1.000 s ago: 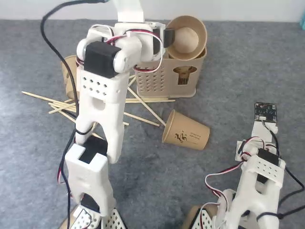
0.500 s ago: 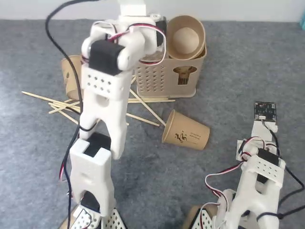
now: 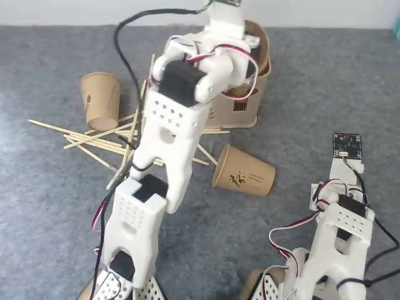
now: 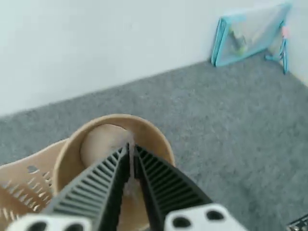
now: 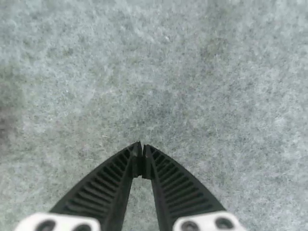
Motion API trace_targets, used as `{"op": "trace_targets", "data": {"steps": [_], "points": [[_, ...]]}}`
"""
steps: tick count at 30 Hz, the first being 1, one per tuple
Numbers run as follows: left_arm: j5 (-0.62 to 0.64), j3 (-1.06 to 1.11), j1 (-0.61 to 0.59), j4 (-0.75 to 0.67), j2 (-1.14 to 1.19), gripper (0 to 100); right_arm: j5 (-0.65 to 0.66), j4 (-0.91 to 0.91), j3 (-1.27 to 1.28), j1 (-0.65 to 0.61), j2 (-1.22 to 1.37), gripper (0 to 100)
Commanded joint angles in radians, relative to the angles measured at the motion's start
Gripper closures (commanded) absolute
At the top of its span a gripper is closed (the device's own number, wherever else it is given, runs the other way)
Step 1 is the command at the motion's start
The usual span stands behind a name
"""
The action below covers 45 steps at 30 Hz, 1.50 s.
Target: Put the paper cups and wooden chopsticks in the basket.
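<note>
**Left gripper (image 4: 130, 147) above the cup (image 4: 161, 144) in the basket (image 3: 240, 106)**

Its jaws are together, perhaps with a pale sliver between them. The basket stands at the far side. Chopsticks (image 3: 94, 140) lie scattered to its left, beside a second cup (image 3: 100, 100). A third cup (image 3: 245, 171) lies on its side nearer. The right gripper (image 5: 142, 147), jaws together, hangs over carpet (image 5: 216, 72) at near right.

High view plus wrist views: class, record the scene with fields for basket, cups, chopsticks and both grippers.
basket: upright, one cup inside
chopsticks: scattered on the carpet
loose cups: one by the chopsticks, one on its side near the basket
left gripper: shut, above the cup in the basket
right gripper: shut, over bare carpet
</note>
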Motion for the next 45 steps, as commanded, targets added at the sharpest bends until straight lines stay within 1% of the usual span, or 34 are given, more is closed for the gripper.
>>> {"op": "trace_targets", "data": {"steps": [1, 6, 9, 13, 15, 17, 18, 20, 23, 25, 28, 30, 33, 39, 43, 45], "points": [[-0.017, -0.002, 0.008, -0.104, 0.018, 99, 0.017, -0.019, 0.015, -0.010, -0.031, 99.1], [-0.021, -0.001, -0.002, -0.242, 0.075, 99, 0.017, -0.021, 0.015, -0.010, -0.031, 99.1], [-0.021, -0.001, -0.005, -0.302, 0.087, 99, 0.017, -0.021, 0.015, -0.010, -0.031, 99.1], [-0.023, 0.002, -0.014, -0.316, 0.094, 98, 0.017, -0.022, 0.015, -0.010, -0.031, 99.1], [-0.017, 0.001, -0.028, -0.307, 0.086, 97, 0.018, -0.022, 0.015, -0.010, -0.031, 99.1], [-0.017, -0.022, -0.044, -0.249, 0.078, 95, 0.018, -0.022, 0.015, -0.010, -0.031, 99.1], [-0.020, -0.051, -0.051, -0.193, 0.066, 95, 0.018, -0.022, 0.015, -0.010, -0.031, 99.1], [-0.023, -0.110, -0.052, -0.043, 0.038, 95, 0.018, -0.022, 0.015, -0.010, -0.031, 99.1], [-0.018, -0.211, -0.044, 0.222, -0.009, 95, 0.018, -0.022, 0.015, -0.010, -0.031, 99.1], [-0.015, -0.205, -0.044, 0.239, -0.038, 95, 0.018, -0.022, 0.017, -0.012, -0.031, 99.1], [0.026, -0.048, -0.104, 0.236, -0.129, 95, 0.018, -0.021, 0.017, -0.024, -0.031, 99.1], [0.049, 0.104, -0.115, 0.235, -0.204, 95, 0.018, -0.021, 0.017, -0.022, -0.031, 99.1], [0.052, 0.338, -0.110, 0.233, -0.344, 95, 0.017, -0.019, 0.017, -0.022, -0.031, 99.1], [0.049, 0.756, -0.052, 0.230, -0.600, 95, 0.015, -0.019, 0.017, -0.022, -0.031, 99.1], [0.038, 1.018, -0.052, 0.163, -0.700, 95, 0.015, -0.019, 0.017, -0.022, -0.031, 99.1], [-0.009, 1.145, -0.048, 0.107, -0.744, 95, 0.015, -0.021, 0.017, -0.022, -0.031, 99.1]]}}
